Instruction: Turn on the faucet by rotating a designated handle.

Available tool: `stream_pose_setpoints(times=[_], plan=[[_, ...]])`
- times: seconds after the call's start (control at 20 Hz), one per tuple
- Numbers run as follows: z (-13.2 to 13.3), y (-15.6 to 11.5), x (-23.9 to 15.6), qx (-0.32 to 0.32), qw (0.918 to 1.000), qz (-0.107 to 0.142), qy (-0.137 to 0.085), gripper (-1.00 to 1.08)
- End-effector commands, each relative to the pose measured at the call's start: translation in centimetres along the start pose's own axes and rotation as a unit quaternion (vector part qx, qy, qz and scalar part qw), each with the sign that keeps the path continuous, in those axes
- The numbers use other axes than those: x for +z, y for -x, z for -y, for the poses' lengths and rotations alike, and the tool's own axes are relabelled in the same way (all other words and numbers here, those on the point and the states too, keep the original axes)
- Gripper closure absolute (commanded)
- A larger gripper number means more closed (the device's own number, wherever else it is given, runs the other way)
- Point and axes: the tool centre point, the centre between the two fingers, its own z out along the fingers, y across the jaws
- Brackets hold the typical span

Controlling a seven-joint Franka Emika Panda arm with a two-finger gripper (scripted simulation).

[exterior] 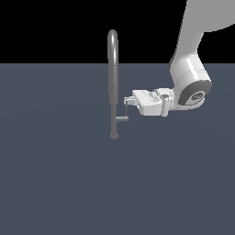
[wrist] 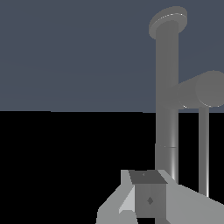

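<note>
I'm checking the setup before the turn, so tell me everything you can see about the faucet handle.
The handle is a small grey, metal-looking L-shaped lever: a short horizontal stub off the faucet pipe's lower part, toward the exterior view's right, ending in a thin rod that rises upright. The rod's top reaches the gripper fingertips; whether they touch cannot be told. In the wrist view the stub looks round-ended.

The faucet (exterior: 113, 82) looks like smooth grey metal with a soft sheen along its pipe. The handle (exterior: 123, 117) shares that finish. The tool (exterior: 126, 100) is glossy white. The bench (exterior: 55, 174) is matt slate-blue, untextured.
</note>
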Motion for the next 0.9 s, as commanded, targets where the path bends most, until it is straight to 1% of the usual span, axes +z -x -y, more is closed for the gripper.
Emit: stream_pose_setpoints(times=[0.0, 0.3, 0.85], plan=[[0.1, -0.4, 0.1, 0.005, 1.0000, 0.005, -0.005, 1.08], [0.0, -0.4, 0.2, 0.005, 1.0000, 0.006, -0.005, 1.08], [-2.8, 0.7, 0.2, 0.005, 1.0000, 0.006, -0.006, 1.08]])
